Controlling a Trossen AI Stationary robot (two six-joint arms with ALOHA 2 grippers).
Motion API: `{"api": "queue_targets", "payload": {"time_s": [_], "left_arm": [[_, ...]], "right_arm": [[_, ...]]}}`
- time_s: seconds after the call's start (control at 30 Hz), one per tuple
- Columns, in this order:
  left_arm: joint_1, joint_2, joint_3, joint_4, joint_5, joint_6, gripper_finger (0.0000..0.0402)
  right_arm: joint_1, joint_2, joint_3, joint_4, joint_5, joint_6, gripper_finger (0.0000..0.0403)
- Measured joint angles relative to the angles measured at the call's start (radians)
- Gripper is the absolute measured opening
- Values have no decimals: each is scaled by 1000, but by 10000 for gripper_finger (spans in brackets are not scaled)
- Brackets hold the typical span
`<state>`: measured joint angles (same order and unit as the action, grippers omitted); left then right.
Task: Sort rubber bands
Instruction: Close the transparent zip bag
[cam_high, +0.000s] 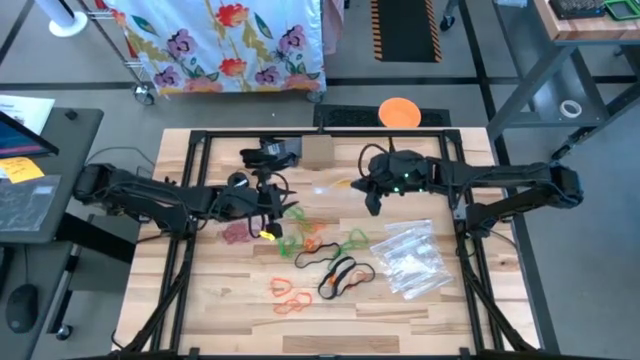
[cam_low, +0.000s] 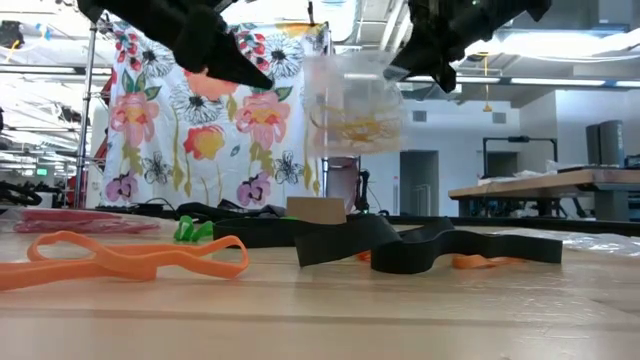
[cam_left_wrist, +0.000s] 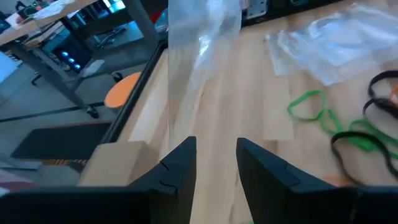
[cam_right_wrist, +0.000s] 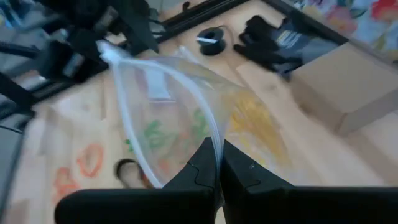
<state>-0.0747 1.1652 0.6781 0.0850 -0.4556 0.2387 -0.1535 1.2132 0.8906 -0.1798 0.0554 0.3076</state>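
A small cardboard box (cam_high: 317, 152) sat at the far edge of the wooden worktop (cam_high: 200, 300), with dark cabling and a black device (cam_high: 270, 155) to its left. A heap of clear plastic bags (cam_high: 410, 258) lay on the right side of the worktop. Beyond the worktop hung a flowered cloth (cam_high: 235, 45), and an orange stool stood on the floor.

The rubber bands (cam_high: 320, 262) lay scattered over the middle of the worktop: green ones (cam_high: 350, 240) near the centre, black ones (cam_high: 343, 277) just in front of them, orange ones (cam_high: 288, 295) nearer the front edge, and a reddish cluster (cam_high: 237, 233) to the left. All of these were on the wood below both arms.

Both arms were raised above the worktop, with a clear bag (cam_low: 350, 105) held up between them; yellow bands (cam_low: 358, 128) showed inside it.

The right pincer (cam_right_wrist: 217, 169) had its fingers together, clamped on the edge of that bag's opening, and it hung right of centre above the far half of the worktop. In the right wrist view the bag's other edge was near the dark tip of the opposite arm.

The left pincer (cam_left_wrist: 214, 155) hung left of centre, its fingers part-way apart in its own view, with the bag's clear film (cam_left_wrist: 199, 43) rising just ahead of the gap; whether they touched the film there I could not tell.
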Motion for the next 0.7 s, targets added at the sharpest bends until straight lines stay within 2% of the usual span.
{"api": "queue_targets", "payload": {"time_s": [0.33, 0.43, 0.57, 0.7], "left_arm": [[155, -24, 0, -57, 17, 115, 108], [229, -27, 0, -71, 124, 121, 108], [329, -60, 0, -71, 327, 119, 108], [386, -75, -1, -66, 476, 79, 108]], "right_arm": [[-80, 3, 0, 19, 0, -2, 0], [-97, 4, 0, 29, -2, -2, 0], [-108, 4, 0, 36, 0, -2, 0], [-113, 4, 0, 40, -2, -2, 0]]}}
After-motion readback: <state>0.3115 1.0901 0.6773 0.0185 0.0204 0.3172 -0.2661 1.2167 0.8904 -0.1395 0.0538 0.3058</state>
